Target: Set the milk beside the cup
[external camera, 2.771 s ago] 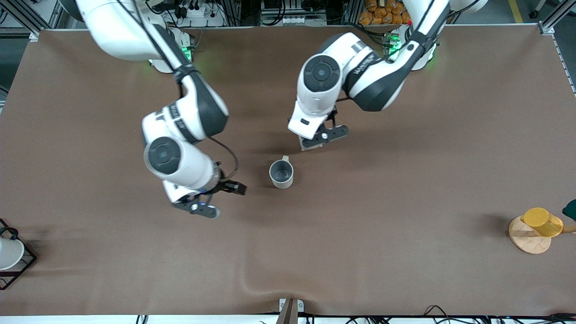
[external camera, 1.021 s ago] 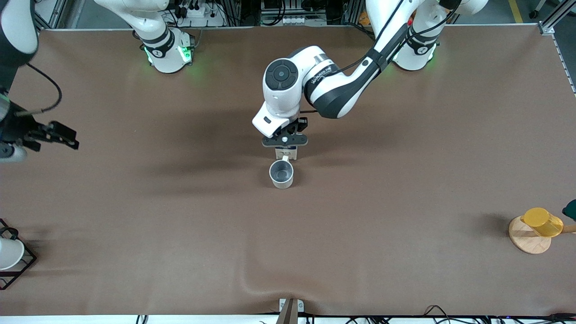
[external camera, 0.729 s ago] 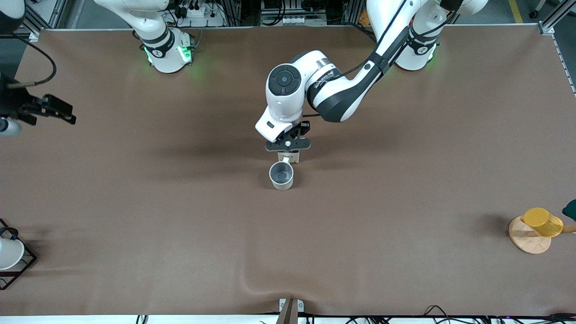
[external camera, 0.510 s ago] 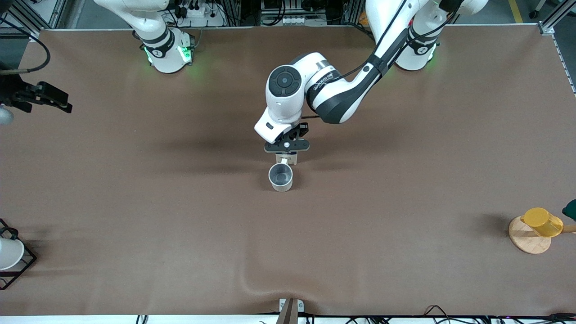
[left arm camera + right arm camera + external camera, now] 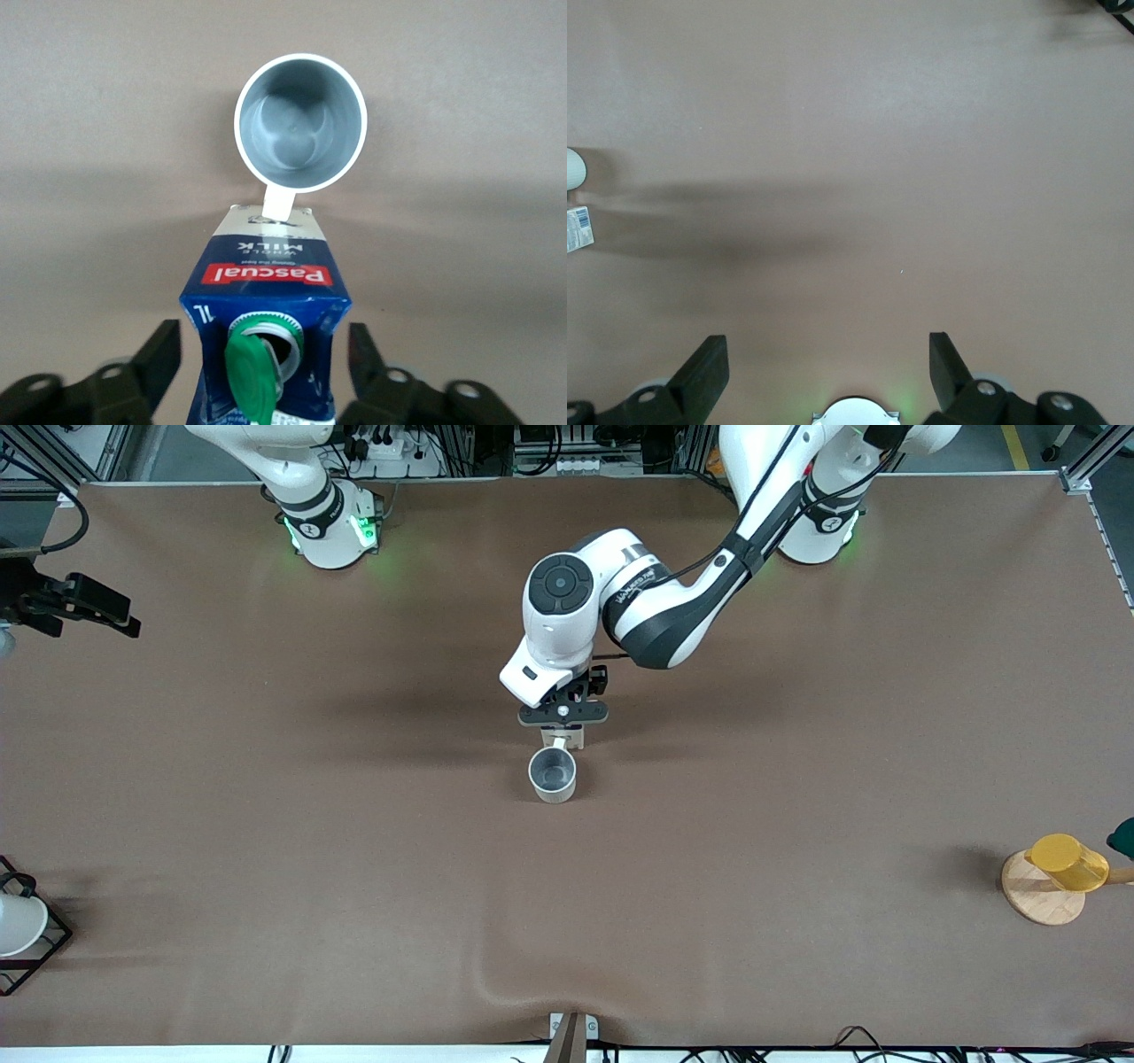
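Since the left pincer (image 5: pixel 264 354) hangs wide around the blue-and-white gable-top milk carton (image 5: pixel 266 292) standing on the bench, the white ceramic mug (image 5: pixel 553 773) sits at its 12 o'clock, handle touching, right pincer (image 5: pixel 828 363) parked wide.

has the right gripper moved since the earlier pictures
Yes. The right gripper, earlier beside the mug mid-table, now hangs open over the table's edge at the right arm's end, farther from the front camera than the mug.

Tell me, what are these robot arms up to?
The left gripper has set the milk down on the table right beside the cup, by its handle. Its fingers are spread clear of the carton. The right gripper waits open at its own end of the table.
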Tool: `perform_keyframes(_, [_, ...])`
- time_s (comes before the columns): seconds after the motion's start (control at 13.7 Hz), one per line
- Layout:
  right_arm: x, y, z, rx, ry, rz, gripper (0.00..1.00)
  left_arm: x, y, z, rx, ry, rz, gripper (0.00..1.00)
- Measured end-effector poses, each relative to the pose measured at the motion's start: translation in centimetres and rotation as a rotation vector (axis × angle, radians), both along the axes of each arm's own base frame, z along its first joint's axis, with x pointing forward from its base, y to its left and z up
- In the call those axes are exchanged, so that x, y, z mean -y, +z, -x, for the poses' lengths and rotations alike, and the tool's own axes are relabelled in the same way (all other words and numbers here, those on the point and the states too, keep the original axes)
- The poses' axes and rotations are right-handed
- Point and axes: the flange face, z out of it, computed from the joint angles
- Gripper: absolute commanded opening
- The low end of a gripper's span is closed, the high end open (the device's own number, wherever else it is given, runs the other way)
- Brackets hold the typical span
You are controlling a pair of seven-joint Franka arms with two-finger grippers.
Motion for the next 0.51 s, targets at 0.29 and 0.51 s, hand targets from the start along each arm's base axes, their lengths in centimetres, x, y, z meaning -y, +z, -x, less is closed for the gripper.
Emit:
perform_keyframes(0.29, [-0.5, 0.0, 0.1, -0.009, -0.068, 0.006, 1.0, -0.2, 6.2, -0.8, 0.074, 0.054, 0.061, 1.0])
perform_keyframes(0.51, [-0.7, 0.0, 0.1, -0.011, -0.077, 0.008, 1.0, -5.7, 15.7, -2.7, 0.151, 0.136, 0.059, 1.0])
